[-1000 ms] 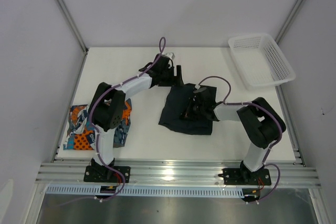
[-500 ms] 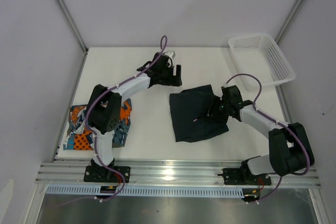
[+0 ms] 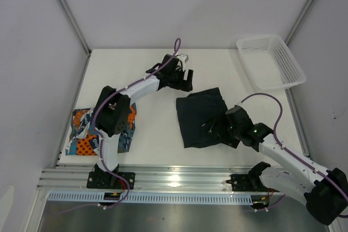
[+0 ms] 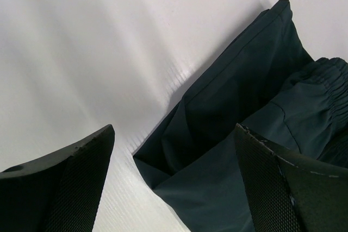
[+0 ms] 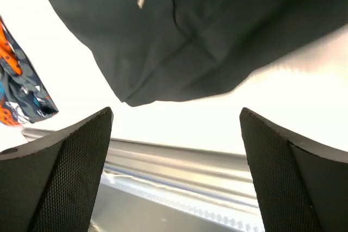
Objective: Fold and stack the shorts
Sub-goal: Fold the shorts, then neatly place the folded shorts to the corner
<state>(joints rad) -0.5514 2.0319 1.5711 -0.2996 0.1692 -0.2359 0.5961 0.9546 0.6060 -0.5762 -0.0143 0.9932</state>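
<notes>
The plain dark shorts [image 3: 202, 117] lie folded on the white table [image 3: 157, 134], right of the middle. My left gripper [image 3: 186, 80] hovers open just past their far left corner; in the left wrist view its fingers [image 4: 70, 183] straddle the corner of the dark shorts [image 4: 244, 118] without touching. My right gripper [image 3: 217, 130] is open over the shorts' near right part. In the right wrist view the dark shorts [image 5: 190, 31] lie beyond its empty fingers [image 5: 293, 177]. The printed shorts [image 3: 87, 134] lie folded at the table's left edge, partly under the left arm, and show as printed shorts [image 5: 22, 91] at that view's left edge.
A white mesh basket [image 3: 270, 61] stands at the far right corner. An aluminium rail [image 3: 179, 177] runs along the table's near edge, close under the right gripper. Grey walls close in the table on both sides.
My right gripper has opened and let go of the dark shorts, and its arm has drawn back toward the near right. The shorts now lie flatter and further right. My left gripper has turned slightly.
</notes>
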